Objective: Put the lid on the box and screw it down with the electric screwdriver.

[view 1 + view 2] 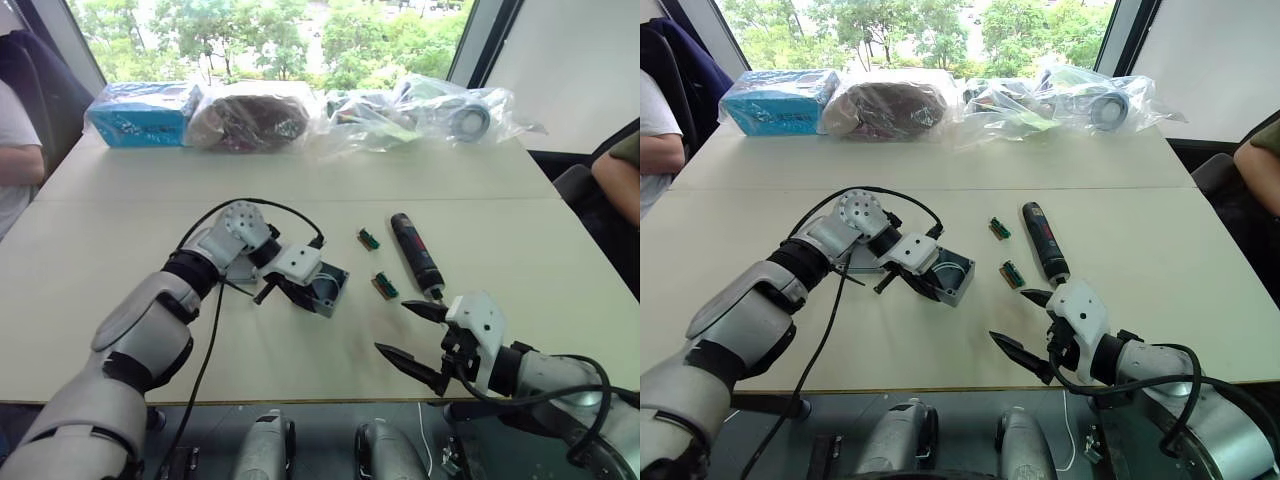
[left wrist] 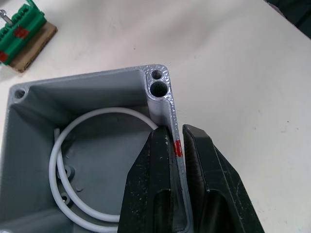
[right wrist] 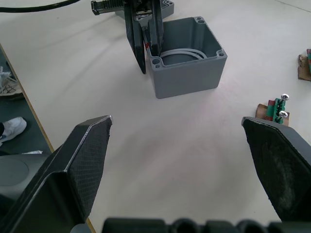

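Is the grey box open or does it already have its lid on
Open. The box has no lid on top: its white wire and corner screw holes show, and the left gripper pinches one wall.

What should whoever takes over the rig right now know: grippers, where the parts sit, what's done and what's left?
Left gripper: shut on one wall of the box, which stands on the table, open side up, white wire coiled inside.
Right gripper: open, empty, hovering low over the table near the box.
Electric screwdriver: lying on the table ahead of the right gripper, untouched.
Two small green pieces holding screws lie between box and screwdriver.
Lid: partly hidden behind the left gripper, I can't place it surely.
Done: box gripped. Left: put on lid, drive screws.
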{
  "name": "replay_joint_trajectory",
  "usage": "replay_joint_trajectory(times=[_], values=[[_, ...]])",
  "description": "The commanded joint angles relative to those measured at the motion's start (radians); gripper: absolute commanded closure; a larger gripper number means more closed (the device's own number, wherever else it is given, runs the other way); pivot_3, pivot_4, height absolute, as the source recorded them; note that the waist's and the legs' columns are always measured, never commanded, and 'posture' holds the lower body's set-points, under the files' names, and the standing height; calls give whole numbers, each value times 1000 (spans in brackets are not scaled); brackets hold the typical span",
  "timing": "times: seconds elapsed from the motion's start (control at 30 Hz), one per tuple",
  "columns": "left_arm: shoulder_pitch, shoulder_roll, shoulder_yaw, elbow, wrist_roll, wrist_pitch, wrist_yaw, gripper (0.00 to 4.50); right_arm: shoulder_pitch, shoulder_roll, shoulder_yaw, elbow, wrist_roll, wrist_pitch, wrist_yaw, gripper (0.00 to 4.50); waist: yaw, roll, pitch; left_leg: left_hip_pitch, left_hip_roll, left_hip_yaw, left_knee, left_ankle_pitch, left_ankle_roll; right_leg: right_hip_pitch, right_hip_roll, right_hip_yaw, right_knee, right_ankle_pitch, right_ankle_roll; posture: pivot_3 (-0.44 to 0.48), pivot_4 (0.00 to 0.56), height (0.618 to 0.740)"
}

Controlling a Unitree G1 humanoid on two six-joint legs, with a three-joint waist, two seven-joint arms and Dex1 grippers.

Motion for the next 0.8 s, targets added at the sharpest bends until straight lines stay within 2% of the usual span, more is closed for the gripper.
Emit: replay_joint_trajectory(times=[0.03,0.17,0.2,0.27,0.3,0.33,0.37,0.47,0.57,0.63,0.7,0.8], values=[[7,6,-1,-15,-13,1,-4,3502,-9,1,-5,-37,-2,-25,5,0,0,0,0,0,0,0,0,0,0,0,0,0,0,0,0,0,150,740],[4,33,16,-94,-68,49,-4,2011,-9,0,-7,-38,2,-23,9,0,-1,0,0,0,0,0,0,0,0,0,0,0,0,0,0,0,150,740],[4,38,23,-113,-79,61,-4,1902,-8,0,-8,-37,2,-24,10,0,-1,0,0,0,0,0,0,0,0,0,0,0,0,0,0,0,150,740],[6,68,51,-198,-121,109,-4,956,-8,0,-8,-36,2,-24,12,0,-1,0,0,0,0,0,0,0,0,0,0,0,0,0,0,0,150,740],[9,89,61,-244,-141,132,-4,787,-7,0,-8,-35,2,-24,13,0,-1,0,0,0,0,0,0,0,0,0,0,0,0,0,0,0,150,740],[16,120,77,-304,-167,167,-4,334,-7,0,-8,-36,3,-24,14,0,-2,0,0,0,0,0,0,0,0,0,0,0,0,0,0,0,150,740],[23,147,91,-352,-186,199,-4,81,-8,0,-9,-36,5,-23,14,0,-2,0,0,0,1,0,0,0,0,0,0,0,0,0,0,0,150,740],[66,237,184,-493,-231,340,-4,81,-23,-6,-18,-35,12,-18,17,0,-6,1,0,0,1,0,0,0,0,0,0,0,0,0,0,0,150,740],[146,318,317,-608,-266,507,72,81,-69,-25,-37,-39,25,-8,24,0,-13,1,0,1,1,0,0,0,0,0,0,0,1,0,0,0,150,740],[206,340,407,-668,-268,603,200,81,-113,-44,-55,-44,55,12,36,0,-17,1,0,1,2,0,0,0,0,0,0,0,1,0,0,0,150,740],[254,337,502,-726,-287,773,369,81,-169,-75,-73,-39,98,44,54,0,-13,0,1,1,4,-1,0,0,0,1,0,0,1,0,1,0,150,740],[335,317,645,-817,-258,1006,682,81,-290,-133,-75,-6,171,109,85,0,-7,-1,1,1,4,-1,1,0,0,2,0,0,1,1,4,0,150,740]])
